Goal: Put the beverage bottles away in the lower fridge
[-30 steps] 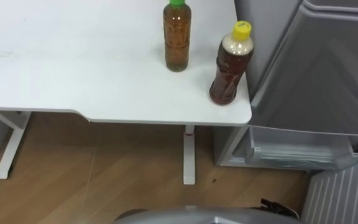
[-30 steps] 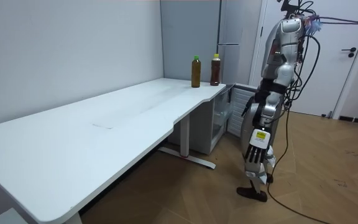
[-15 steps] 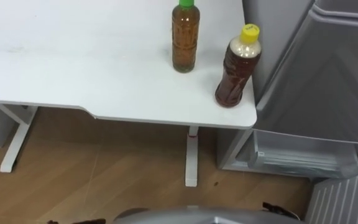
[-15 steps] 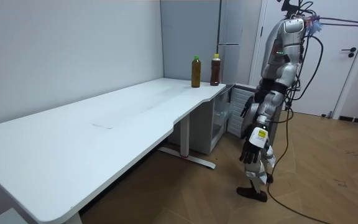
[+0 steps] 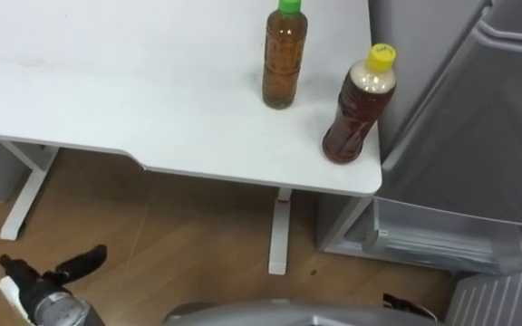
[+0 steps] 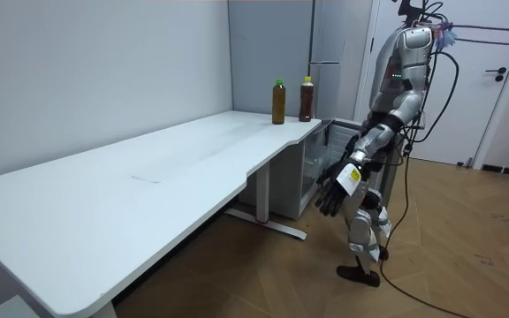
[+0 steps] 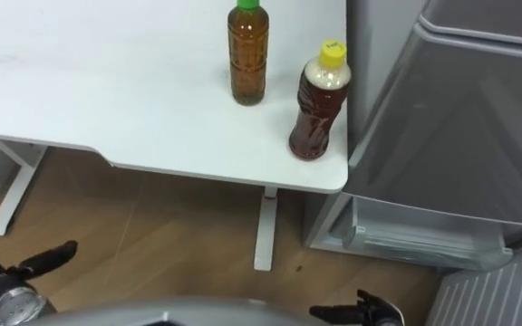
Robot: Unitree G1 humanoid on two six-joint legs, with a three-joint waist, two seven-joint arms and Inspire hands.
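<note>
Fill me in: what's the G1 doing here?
The robot stands at the corner of the white desk, beside the fridge, whose lower door looks open. Both drinks, a green-capped bottle and a yellow-capped bottle, stand upright on the desk, untouched. The left robot hand is open and empty below desk height. The right robot hand is low at its side.

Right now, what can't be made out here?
Eye views: inside of the lower fridge hidden beneath the upper section.
Room view: it is partly behind the left hand.
Right eye view: right hand mostly cut by the bottom edge.
Room view: green-capped bottle, yellow-capped bottle too small to tell if sealed.
</note>
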